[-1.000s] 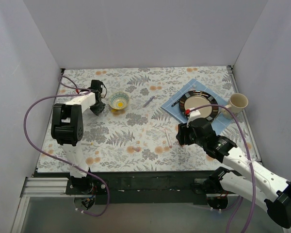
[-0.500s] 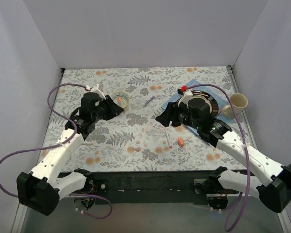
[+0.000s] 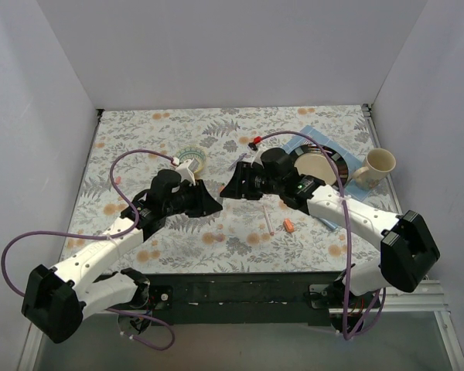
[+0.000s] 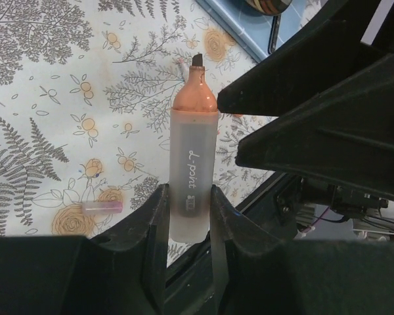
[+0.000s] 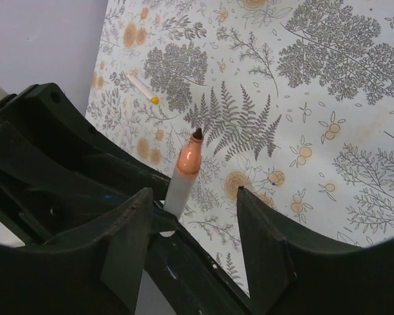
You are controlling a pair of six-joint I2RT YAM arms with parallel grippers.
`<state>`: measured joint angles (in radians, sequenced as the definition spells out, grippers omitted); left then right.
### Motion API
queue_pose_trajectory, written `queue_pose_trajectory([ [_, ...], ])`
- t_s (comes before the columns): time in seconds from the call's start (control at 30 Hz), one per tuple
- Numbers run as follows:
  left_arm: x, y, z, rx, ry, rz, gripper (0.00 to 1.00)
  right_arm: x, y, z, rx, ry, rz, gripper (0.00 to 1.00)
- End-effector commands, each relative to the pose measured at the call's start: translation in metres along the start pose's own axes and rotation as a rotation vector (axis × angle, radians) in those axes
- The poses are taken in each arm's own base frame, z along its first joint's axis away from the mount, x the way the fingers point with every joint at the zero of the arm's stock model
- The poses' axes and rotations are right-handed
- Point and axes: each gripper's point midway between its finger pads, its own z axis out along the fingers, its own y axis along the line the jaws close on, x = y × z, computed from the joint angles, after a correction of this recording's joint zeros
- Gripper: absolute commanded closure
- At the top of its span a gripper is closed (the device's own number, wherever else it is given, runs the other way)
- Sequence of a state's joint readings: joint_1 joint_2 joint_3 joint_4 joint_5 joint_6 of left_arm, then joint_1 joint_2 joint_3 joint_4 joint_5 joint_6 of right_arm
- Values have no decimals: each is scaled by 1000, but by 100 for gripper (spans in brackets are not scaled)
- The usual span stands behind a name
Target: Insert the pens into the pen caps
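Observation:
My left gripper (image 3: 212, 206) (image 4: 187, 193) is shut on a pen (image 4: 192, 164) with a translucent white barrel and an orange nib end, held above the table. My right gripper (image 3: 229, 187) (image 5: 192, 192) is open and empty, facing the left gripper at close range. The pen's tip (image 5: 190, 156) stands between its jaws, nearer the left one. A white pen (image 3: 269, 220) and an orange cap (image 3: 288, 226) lie on the table in front of the right arm. A purple-grey pen (image 3: 237, 161) lies farther back. A small purplish cap (image 4: 102, 207) lies below the left gripper.
A small bowl (image 3: 190, 158) stands behind the left arm. A blue mat (image 3: 286, 151) carries a dark plate (image 3: 330, 154), with a cream mug (image 3: 379, 164) at its right. A short white piece with a yellow end (image 5: 143, 88) lies on the floral cloth.
Both arms have swung in toward the table's middle. The two grippers now face each other closely, with the pen's tip between the right jaws.

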<state>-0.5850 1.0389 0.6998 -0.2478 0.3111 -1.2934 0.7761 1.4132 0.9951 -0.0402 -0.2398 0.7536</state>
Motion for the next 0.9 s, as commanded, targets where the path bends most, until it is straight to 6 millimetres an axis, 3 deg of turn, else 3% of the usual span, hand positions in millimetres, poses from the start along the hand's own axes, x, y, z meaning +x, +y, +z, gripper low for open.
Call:
queue_pose_trajectory([
  [0.0,-8,-20,-2,97,-26,35,100,-32,27,7,-48,-87,-6,40],
  [0.23,-11,-28,-6,135,-52,35,100,-18,14,20,-11,-39,39,48],
  [0.3,-13,-32,-8,148,-64,45,100,-16,17,20,-29,-35,34,59],
  [0.33,-15,-33,-10,152,-72,48,100,-17,20,19,-40,-38,26,69],
  [0.37,-18,-37,-12,161,-79,53,100,-17,24,18,-61,-38,15,92],
  [0.4,-17,-40,-13,176,-72,51,94,-21,31,17,-95,-53,-6,99],
  [0.43,-18,-43,-15,189,-72,47,80,-25,38,12,-126,-75,-48,99],
  [0.47,-21,-49,-17,210,-76,47,62,-27,47,7,-179,-81,-82,99],
  [0.5,-20,-55,-19,235,-62,45,28,-30,58,2,-248,-109,-128,99],
  [0.53,-19,-59,-21,246,-47,34,22,-33,71,-10,-319,-135,-194,99],
  [0.73,-16,-110,-49,482,28,30,23,-21,125,-76,-691,-254,-355,99],
  [0.87,-14,-134,-73,638,21,50,28,-18,136,-100,-784,-308,-379,99],
])
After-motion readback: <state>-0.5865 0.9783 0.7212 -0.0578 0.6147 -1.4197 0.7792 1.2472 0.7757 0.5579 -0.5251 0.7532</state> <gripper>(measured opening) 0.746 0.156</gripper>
